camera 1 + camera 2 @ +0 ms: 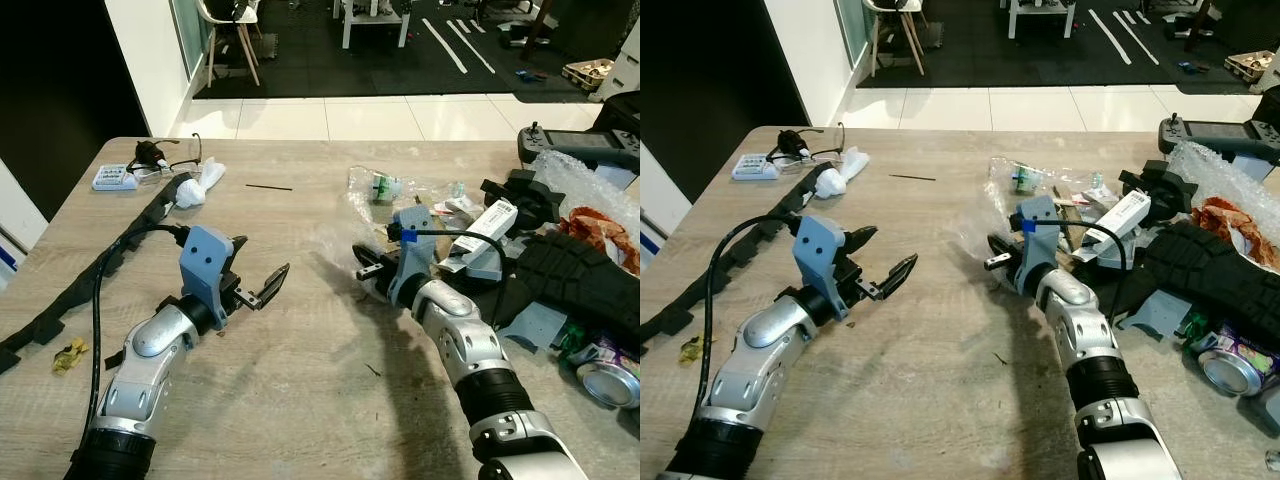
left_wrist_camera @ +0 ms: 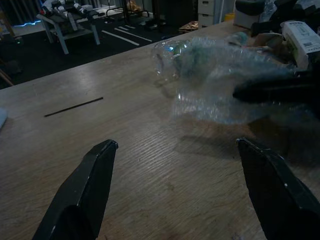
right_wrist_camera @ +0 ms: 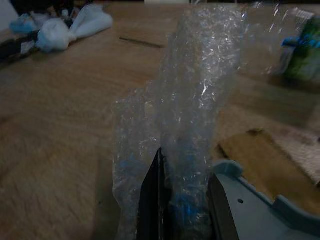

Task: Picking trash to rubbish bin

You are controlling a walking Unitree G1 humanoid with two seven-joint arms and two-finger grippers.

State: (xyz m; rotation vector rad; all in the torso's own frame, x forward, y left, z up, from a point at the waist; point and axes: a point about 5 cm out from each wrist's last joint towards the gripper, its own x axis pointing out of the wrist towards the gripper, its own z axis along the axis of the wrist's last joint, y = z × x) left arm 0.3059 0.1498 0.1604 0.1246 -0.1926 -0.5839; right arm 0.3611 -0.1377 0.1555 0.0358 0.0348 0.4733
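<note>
Trash: a bubble wrap sheet (image 3: 185, 115) caught in my right gripper (image 1: 368, 270) — it rises from between the fingers, at the near edge of the clutter pile on the desk (image 1: 300, 400).
Right gripper: clamped on the bubble wrap, low over the desk.
Left gripper (image 1: 262, 285): fingers spread wide, holding nothing, hovering well to the side of the right one.
Beyond the wrap: a crushed plastic bottle (image 1: 385, 187), just past my right gripper.
Risk: the film is thin and slick — I judge it could slide out on lifting, or drag neighbouring clutter along.

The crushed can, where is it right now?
The crushed can lies at the table's right edge, just right of the right arm, beside the black padded glove.
</note>
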